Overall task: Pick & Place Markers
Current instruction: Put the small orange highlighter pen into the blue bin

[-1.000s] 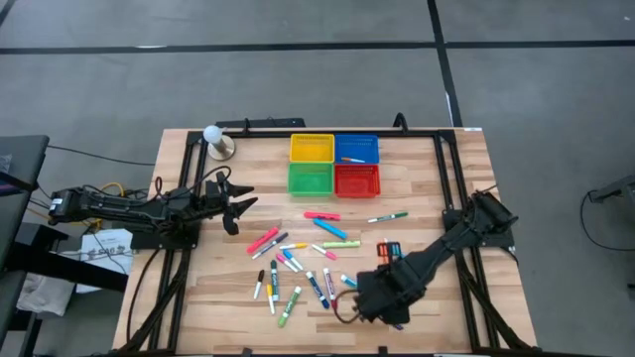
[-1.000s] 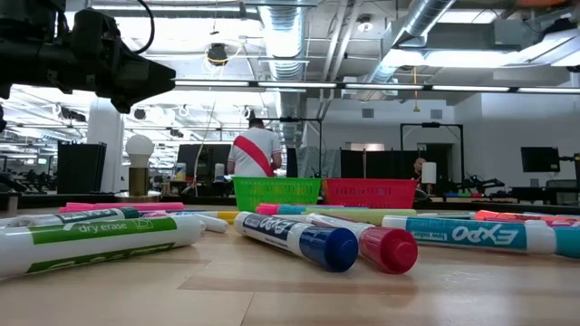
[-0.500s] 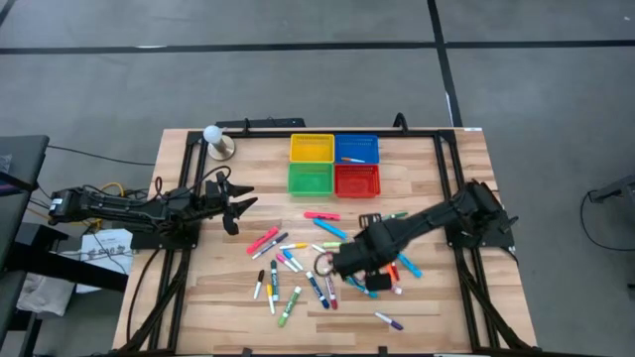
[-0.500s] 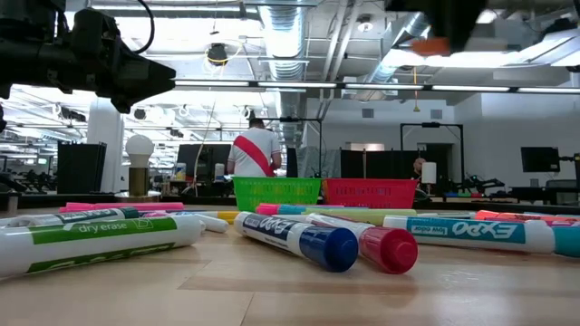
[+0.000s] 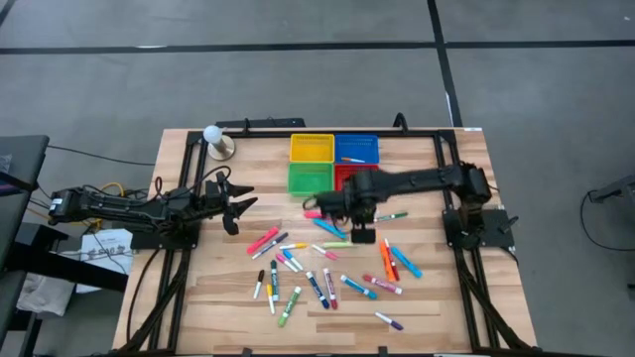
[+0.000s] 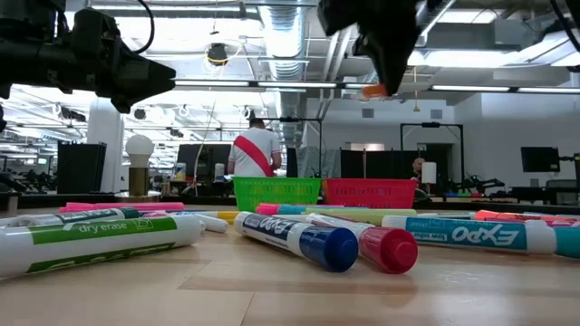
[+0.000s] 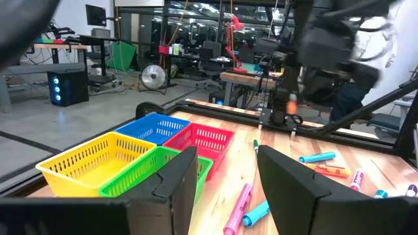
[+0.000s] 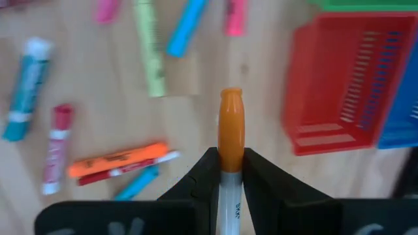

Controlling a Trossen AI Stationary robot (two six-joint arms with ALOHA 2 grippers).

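Note:
Many markers point(image 5: 327, 260) in several colours lie scattered flat on the wooden table. My right gripper point(image 8: 230, 156) is high over the table's middle point(image 5: 353, 212), just near of the red basket point(image 8: 346, 85). It is shut on a white marker with an orange cap point(image 8: 230, 124), and the cap also shows in the low view point(image 6: 373, 90). My left gripper point(image 5: 238, 203) waits open at the table's left side, and its fingers point(image 7: 179, 179) hold nothing. My right gripper pinches the marker's white barrel point(image 8: 228, 177) between its two fingers, just behind the orange cap. The fingers point down and the marker lies level across them. The cap point(image 6: 373, 90) sticks out to the left of the fingertips, and the marker hangs clear of the table.
Four mesh baskets stand together at the far middle: yellow point(image 5: 312, 148), blue point(image 5: 357, 147) with a marker inside, green point(image 5: 310, 178) and red point(image 5: 369, 180), partly under my right arm. A white ball on a stand point(image 5: 214, 139) is at the far left. Black rails point(image 5: 446, 169) frame the table.
My right gripper has swung from the near right part of the table toward the far edge. It ends beside the baskets, over the scattered markers. It has stayed shut and pointing down, carrying the orange-capped marker clear of the table.

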